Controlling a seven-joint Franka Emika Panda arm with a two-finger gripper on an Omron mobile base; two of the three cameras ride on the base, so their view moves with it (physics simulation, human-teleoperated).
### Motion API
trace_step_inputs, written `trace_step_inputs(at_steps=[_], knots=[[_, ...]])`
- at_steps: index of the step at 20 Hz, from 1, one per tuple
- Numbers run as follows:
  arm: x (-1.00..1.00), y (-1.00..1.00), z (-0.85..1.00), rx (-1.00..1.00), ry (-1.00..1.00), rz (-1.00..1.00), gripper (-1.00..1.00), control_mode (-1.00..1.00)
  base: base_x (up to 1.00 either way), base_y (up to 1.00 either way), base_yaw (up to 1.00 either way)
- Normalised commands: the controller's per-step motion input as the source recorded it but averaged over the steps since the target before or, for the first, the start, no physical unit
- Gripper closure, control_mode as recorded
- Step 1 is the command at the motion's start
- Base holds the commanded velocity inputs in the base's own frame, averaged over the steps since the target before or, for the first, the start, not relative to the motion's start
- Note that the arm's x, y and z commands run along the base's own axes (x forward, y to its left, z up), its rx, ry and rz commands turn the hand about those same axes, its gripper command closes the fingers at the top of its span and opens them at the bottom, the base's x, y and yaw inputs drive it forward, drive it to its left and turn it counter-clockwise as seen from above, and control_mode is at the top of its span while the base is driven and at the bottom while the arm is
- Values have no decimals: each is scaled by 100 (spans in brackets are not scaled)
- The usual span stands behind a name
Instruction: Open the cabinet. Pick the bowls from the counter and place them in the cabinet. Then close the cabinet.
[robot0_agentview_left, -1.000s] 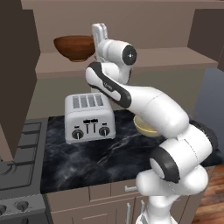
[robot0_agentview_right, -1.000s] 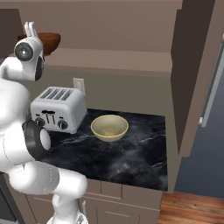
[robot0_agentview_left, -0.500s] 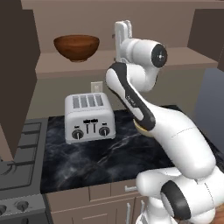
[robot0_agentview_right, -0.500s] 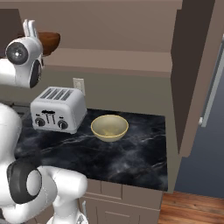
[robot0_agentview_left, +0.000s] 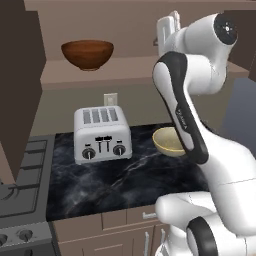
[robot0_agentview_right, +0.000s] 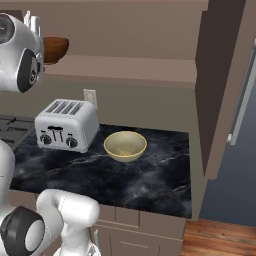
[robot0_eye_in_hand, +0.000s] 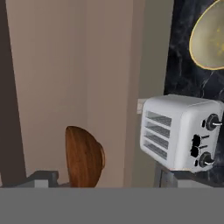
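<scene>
Cabinet (robot0_agentview_right: 220, 75) stands open, both doors swung out to the sides, so step one reads as done. The wooden bowl (robot0_agentview_left: 87, 54) sits upright on the inner shelf (robot0_agentview_left: 125, 75), toward its left part; in the hand view it shows rolled on its side because the camera is rolled. So one of two bowls is placed. The cream bowl (robot0_agentview_right: 125, 146) is not yet moved: it rests on the black counter (robot0_agentview_right: 150, 175), just to the right of the silver toaster (robot0_agentview_left: 102, 134), apart from it, partly hidden behind the arm in the left base view

The gripper (robot0_agentview_left: 169, 26) is up at shelf height, right of the wooden bowl and well apart from it, holding nothing. Its fingers are hard to read in the base views, and the tips barely show at the bottom of the hand view; going by what is available, the jaws stand spread wide and empty

Judged progress: roughly halfway. Left to do: come down to the cream bowl, grasp its rim, lift it clear of the toaster, set it on the shelf where free space beside the wooden bowl looks ample, then shut both doors. The next move probably calls for a large swing down and forward. Stove (robot0_agentview_left: 20, 200) lies at the far left, not involved
</scene>
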Motion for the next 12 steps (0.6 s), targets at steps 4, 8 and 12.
trace_step_inputs(at_steps=[4,8,12], knots=[[-81,-30,-8,0,2,0,-100,-100,0,0,0],[-88,-34,-41,0,-11,0,-100,-100,0,0,0],[-68,-48,-55,0,-4,0,-100,-100,0,0,0]])
